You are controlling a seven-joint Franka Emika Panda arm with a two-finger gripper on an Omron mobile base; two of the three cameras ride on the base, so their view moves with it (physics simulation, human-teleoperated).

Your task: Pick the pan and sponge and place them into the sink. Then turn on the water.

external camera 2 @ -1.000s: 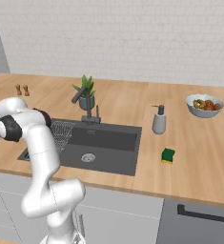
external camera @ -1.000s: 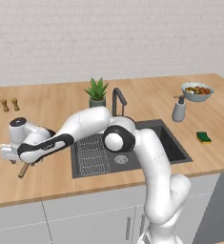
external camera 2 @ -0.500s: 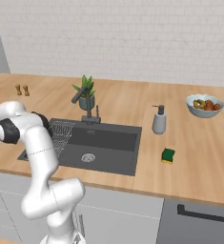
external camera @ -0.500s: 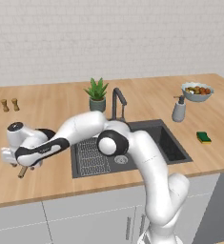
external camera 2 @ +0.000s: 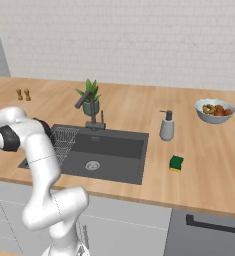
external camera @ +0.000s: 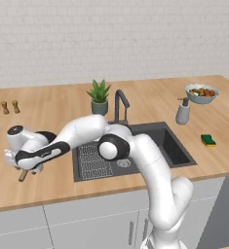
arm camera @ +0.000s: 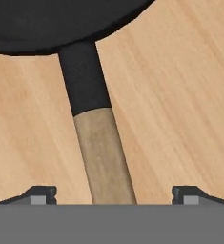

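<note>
The arm rises from its base, bends at a dark elbow joint, and reaches far out to its own left, the forearm stretched low and nearly level. At its end the wrist turns the hand downward, so the tool (external camera: 24,171) points at the worktop (external camera: 57,180). In the hand view the tool's two dark fingertips (arm camera: 37,194) stand wide apart (nothing pinched between them), each at an opposite side.

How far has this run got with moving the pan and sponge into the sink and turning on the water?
Nothing is finished. The gripper is open, its tips either side of the pan handle on the counter, not yet gripped. The sponge lies on the counter right of the sink, and no water runs from the faucet.
</note>
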